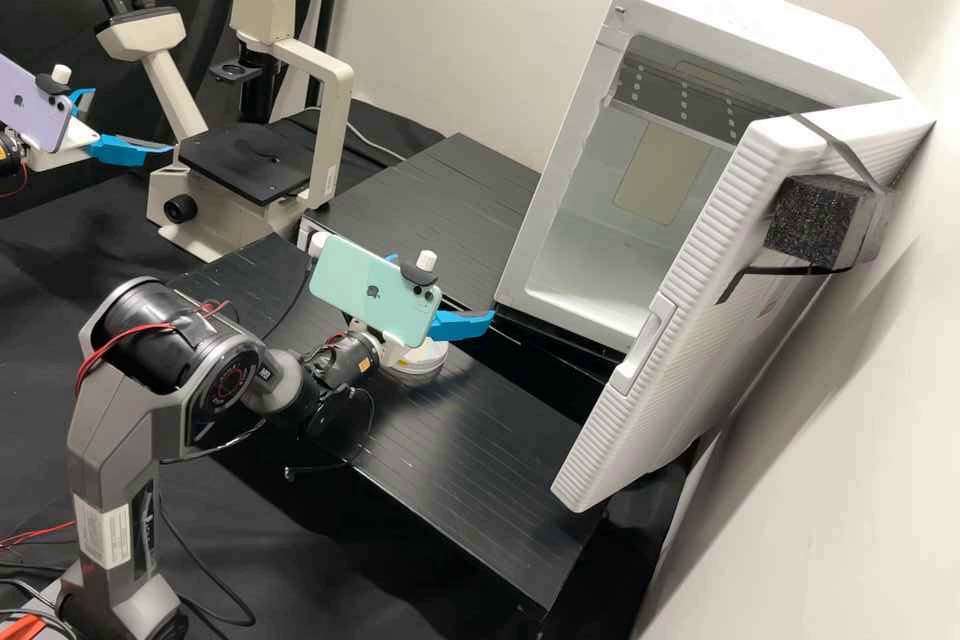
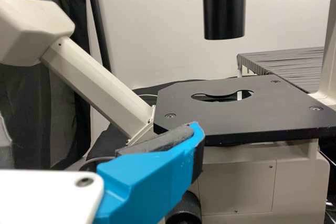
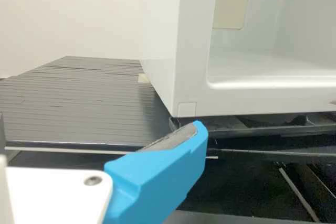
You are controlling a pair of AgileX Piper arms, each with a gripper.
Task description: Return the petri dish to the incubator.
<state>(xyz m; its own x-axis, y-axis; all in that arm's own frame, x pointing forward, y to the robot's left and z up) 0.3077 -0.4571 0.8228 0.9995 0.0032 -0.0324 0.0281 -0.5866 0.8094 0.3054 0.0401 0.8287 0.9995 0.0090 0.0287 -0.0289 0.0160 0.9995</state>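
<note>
On the near slatted platform, the petri dish lies close to the right gripper, spread wide like the left gripper. Off-centre closing could push it toward the incubator gap.

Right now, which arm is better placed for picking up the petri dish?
Probably the right one. The right gripper hangs near the petri dish and the open incubator, while the left gripper is farther off, beside the inverted microscope.
</note>
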